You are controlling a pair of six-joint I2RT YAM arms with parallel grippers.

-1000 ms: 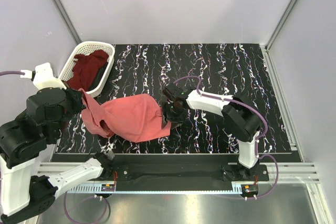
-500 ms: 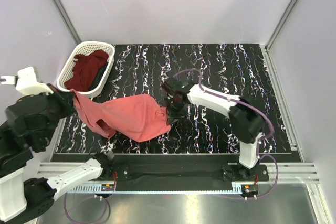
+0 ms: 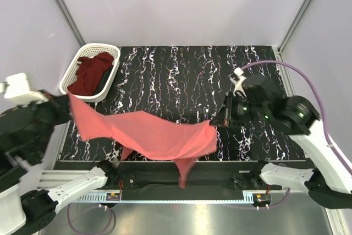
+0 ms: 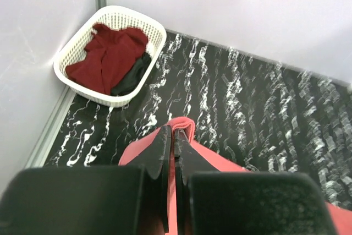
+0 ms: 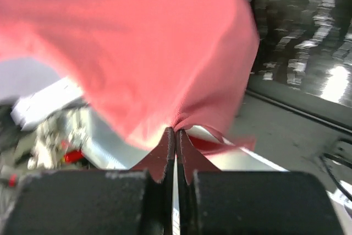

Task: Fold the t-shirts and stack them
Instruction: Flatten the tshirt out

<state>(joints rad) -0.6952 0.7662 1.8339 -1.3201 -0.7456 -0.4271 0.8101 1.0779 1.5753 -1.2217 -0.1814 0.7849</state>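
The salmon-pink t-shirt (image 3: 159, 138) hangs stretched in mid-air between the two arms, lifted above the black, white-veined bench (image 3: 192, 75). The left jaws are clenched on one end of the cloth. In the left wrist view the pink fabric bunches out just beyond the pinched tips and falls away beneath them. The right jaws are clamped tight on the opposite end. In the blurred right wrist view the cloth gathers into a pucker at the tips, then spreads ahead of them and to either side.

Between the two grips the shirt sags in a shallow sling. A narrow flap dangles below the span over the near edge of the bench, closer to the right jaws than to the left.

Beyond the left jaws, at the far left corner of the bench, sits a white lattice basket (image 3: 107, 48). It holds the dark maroon t-shirt (image 3: 91, 72), crumpled in a heap, with a darker scrap of cloth (image 4: 132, 81) tucked beside it on the side nearer the middle of the bench. The raised end of the pink shirt hangs near the basket's near wall — whether the two touch cannot be told. The maroon shirt lies well apart from the right jaws.
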